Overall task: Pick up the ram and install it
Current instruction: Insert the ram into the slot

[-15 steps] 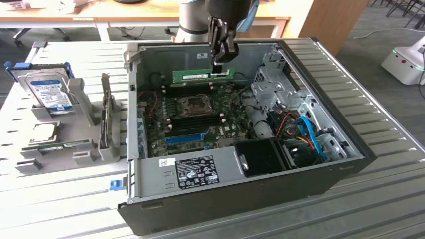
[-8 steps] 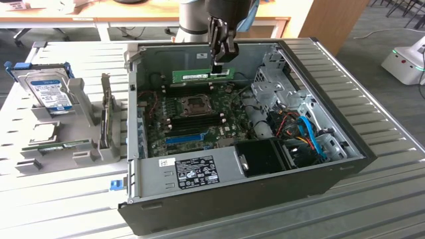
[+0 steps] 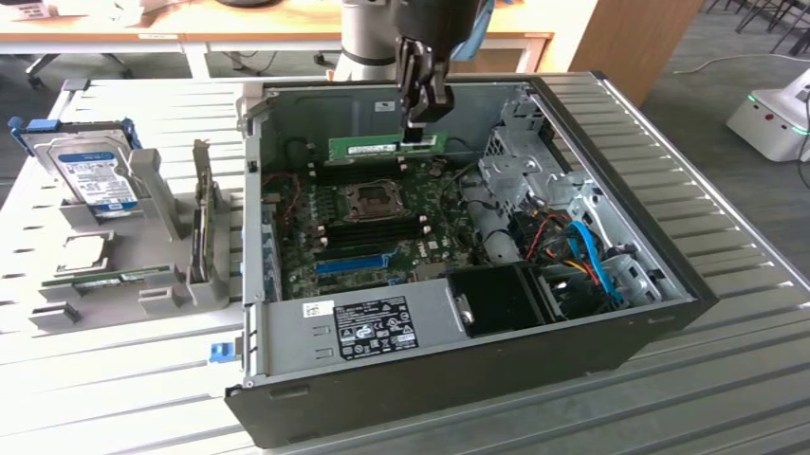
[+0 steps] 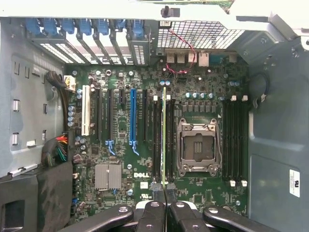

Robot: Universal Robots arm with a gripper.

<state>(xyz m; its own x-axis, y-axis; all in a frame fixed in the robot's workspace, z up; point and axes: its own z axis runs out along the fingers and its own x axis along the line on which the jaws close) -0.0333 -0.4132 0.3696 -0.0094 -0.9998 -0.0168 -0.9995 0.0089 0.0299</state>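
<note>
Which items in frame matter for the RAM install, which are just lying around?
In play: ram, held by gripper; motherboard; open case.
Lying about: hard drive, expansion card, spare memory stick, all on the rack beside the case.

Long, thin green ram [image 3: 379, 145] with a pale sticker on its face, hanging on edge and level inside the open computer case [image 3: 633, 322], above the motherboard [image 3: 379, 227] and near the middle of the case. Clamped near one end between the fingers of the gripper [image 3: 426, 121], with the rest of its length reaching toward the exterior view's left. Seen edge-on from the wrist as a narrow green line, lined up lengthwise with the black memory slots [image 4: 157, 140] just beside the CPU socket [image 4: 198, 145], not yet seated.
</note>
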